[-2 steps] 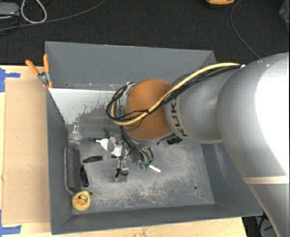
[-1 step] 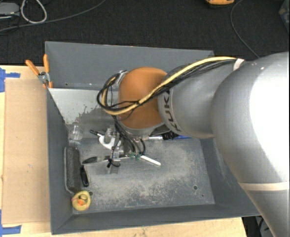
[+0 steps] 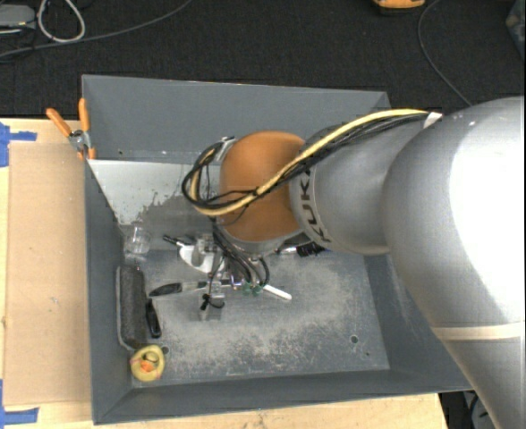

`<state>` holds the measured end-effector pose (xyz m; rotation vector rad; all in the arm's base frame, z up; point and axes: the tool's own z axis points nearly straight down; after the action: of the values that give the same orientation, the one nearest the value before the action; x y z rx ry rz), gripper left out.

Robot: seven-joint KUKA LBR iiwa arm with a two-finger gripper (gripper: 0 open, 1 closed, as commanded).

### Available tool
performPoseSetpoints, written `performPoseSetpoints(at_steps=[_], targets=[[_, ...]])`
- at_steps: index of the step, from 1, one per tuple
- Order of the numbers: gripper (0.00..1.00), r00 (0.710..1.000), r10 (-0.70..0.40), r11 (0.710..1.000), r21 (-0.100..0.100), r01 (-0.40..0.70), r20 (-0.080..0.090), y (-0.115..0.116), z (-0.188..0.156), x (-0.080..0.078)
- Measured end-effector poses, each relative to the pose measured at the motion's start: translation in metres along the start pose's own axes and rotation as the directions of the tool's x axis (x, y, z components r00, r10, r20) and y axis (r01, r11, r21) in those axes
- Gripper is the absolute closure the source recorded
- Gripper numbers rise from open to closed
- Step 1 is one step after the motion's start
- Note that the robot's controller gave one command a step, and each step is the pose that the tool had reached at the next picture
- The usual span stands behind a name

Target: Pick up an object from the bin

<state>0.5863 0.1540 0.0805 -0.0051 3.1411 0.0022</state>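
A big silver robot arm (image 3: 406, 204) with an orange wrist cover (image 3: 254, 195) reaches from the right into a grey metal bin (image 3: 245, 105). A long dark bar (image 3: 131, 304) and a round yellow thing (image 3: 147, 363) lie along the left wall. The tool (image 3: 213, 300) sits low over the bin's middle, between a black pen (image 3: 166, 289) and a white stick (image 3: 278, 292). Whether it is wide or narrow cannot be told.

The grey arm (image 3: 442, 213) reached in from the right of the frame; its orange cover (image 3: 256, 186) sat at the centre, with the gripper (image 3: 214, 298) pointing down just below it.
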Motion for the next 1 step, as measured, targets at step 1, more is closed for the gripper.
performPoseSetpoints(at_steps=[1], targets=[[0.00,0.996,0.090,0.996,-0.006,-0.090,0.003,0.0078,0.0112,-0.0044]])
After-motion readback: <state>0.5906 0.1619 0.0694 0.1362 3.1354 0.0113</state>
